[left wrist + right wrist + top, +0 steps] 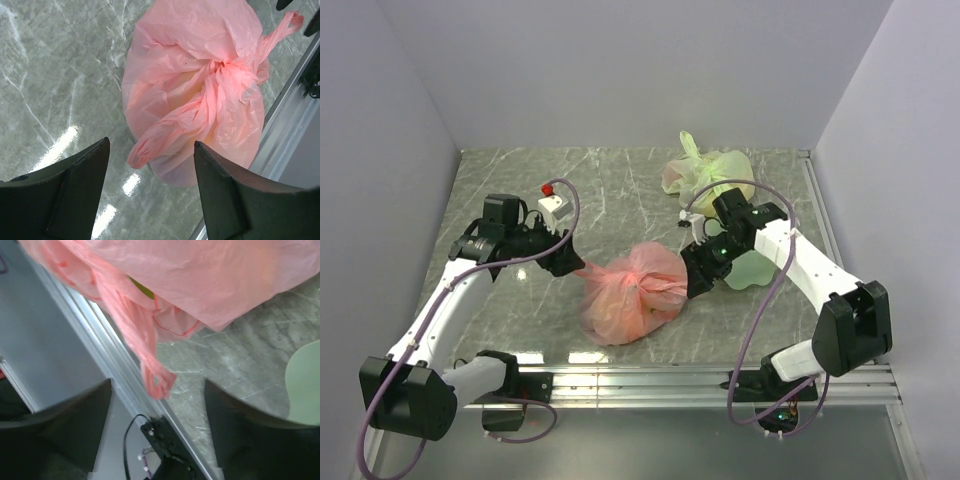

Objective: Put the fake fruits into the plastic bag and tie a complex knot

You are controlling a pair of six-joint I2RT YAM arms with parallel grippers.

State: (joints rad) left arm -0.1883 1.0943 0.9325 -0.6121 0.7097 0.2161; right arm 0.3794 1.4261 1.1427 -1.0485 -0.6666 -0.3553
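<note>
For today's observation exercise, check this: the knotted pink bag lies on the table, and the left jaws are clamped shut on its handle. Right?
No. The left jaws stand open, gripping nothing; the knotted pink bag lies on the table. The left wrist view shows it.

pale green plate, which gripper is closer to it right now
Right. The right gripper sits just beside the pale green plate, between it and the pink bag. The left gripper is on the bag's far side, away from the plate.
</note>
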